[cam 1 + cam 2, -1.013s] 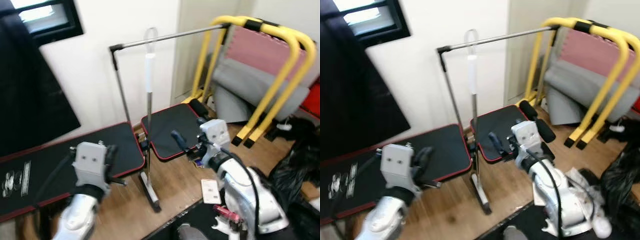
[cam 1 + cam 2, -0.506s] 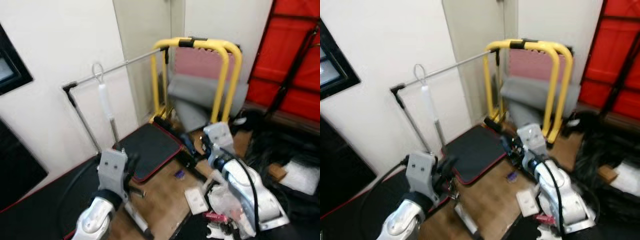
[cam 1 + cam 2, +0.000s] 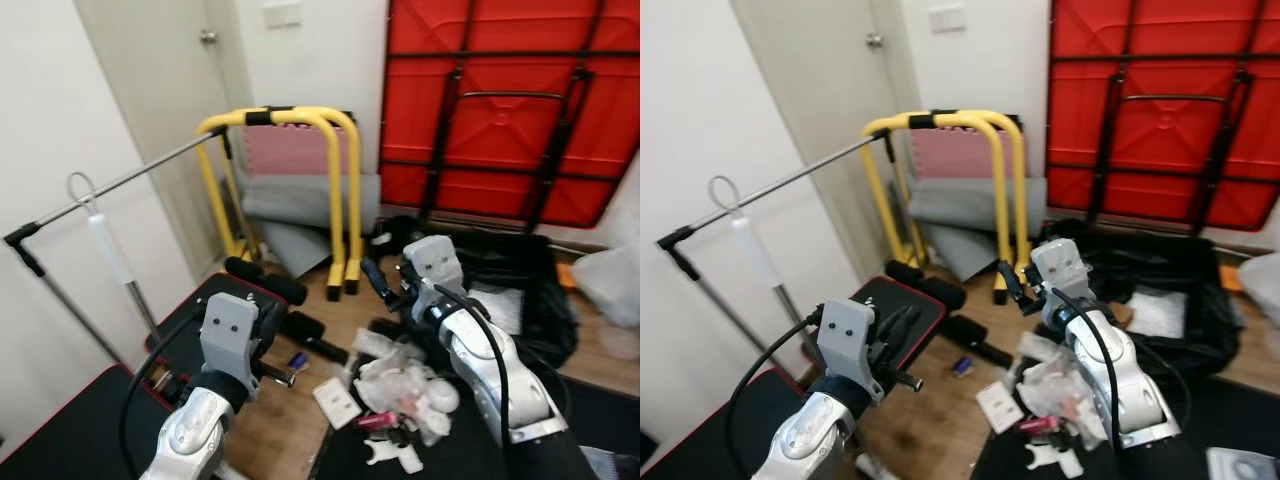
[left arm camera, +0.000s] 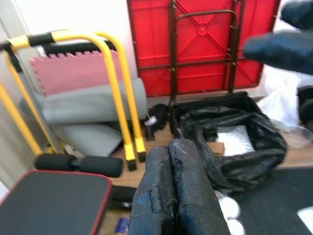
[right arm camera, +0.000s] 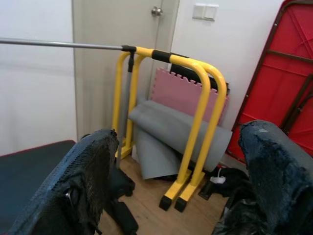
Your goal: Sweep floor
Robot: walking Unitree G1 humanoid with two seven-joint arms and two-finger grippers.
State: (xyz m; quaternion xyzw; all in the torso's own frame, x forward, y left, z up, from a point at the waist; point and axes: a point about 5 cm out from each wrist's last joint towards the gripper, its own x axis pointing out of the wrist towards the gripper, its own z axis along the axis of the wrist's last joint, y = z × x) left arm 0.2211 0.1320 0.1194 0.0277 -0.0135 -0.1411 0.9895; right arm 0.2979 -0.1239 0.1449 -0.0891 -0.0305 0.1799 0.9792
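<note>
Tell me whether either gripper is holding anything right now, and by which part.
Nothing is held. The left gripper has its jaws shut together on nothing, and the right gripper has its jaws wide open with only the room between them.

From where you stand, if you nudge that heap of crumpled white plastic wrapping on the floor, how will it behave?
The crumpled white plastic wrapping looks thin and creased, so it is probably light and floppy and would slide or scatter rather than move as one piece. It lies partly on the black floor mat, whose edge may snag it.
</note>
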